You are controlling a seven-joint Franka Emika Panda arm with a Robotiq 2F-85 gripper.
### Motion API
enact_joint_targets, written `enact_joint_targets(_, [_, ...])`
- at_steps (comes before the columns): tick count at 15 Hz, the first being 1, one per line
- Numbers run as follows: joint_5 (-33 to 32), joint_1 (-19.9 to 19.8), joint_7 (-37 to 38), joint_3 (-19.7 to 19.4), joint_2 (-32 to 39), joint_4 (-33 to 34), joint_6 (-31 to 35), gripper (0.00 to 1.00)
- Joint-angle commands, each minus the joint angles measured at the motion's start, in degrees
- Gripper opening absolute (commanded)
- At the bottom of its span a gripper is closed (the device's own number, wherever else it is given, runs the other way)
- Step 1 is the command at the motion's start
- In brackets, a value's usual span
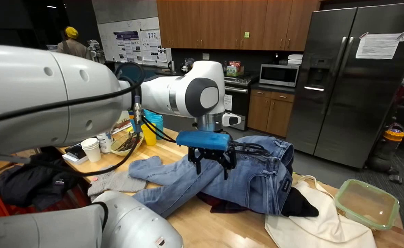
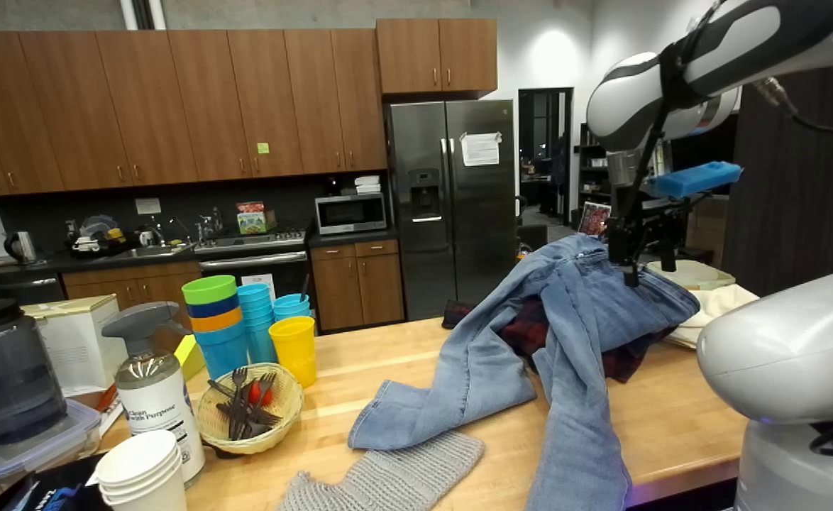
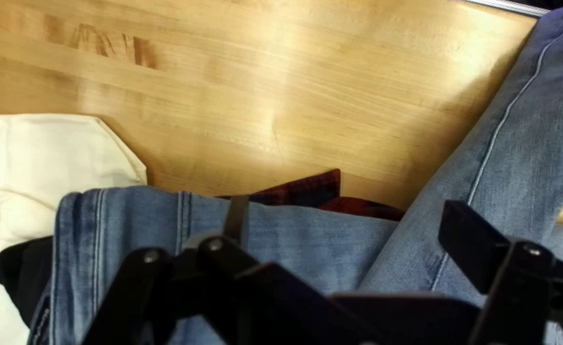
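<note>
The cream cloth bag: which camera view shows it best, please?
An exterior view shows the bag best: it spreads broadly there, beside the green-rimmed box. In an exterior view, the jeans partly hide it; the wrist view catches only part, at the left edge.

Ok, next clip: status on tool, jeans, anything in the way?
Tool open, nothing gripped. Jeans rumpled beneath it, contact unclear. Nearest clutter: plaid cloth poking out underneath, cream bag at the waist end.
</note>
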Motion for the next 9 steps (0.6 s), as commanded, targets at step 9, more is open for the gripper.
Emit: enact_joint_targets(9, [-0.76,15.95,-7.62,9.1,3.22,5.52,6.82,1.0])
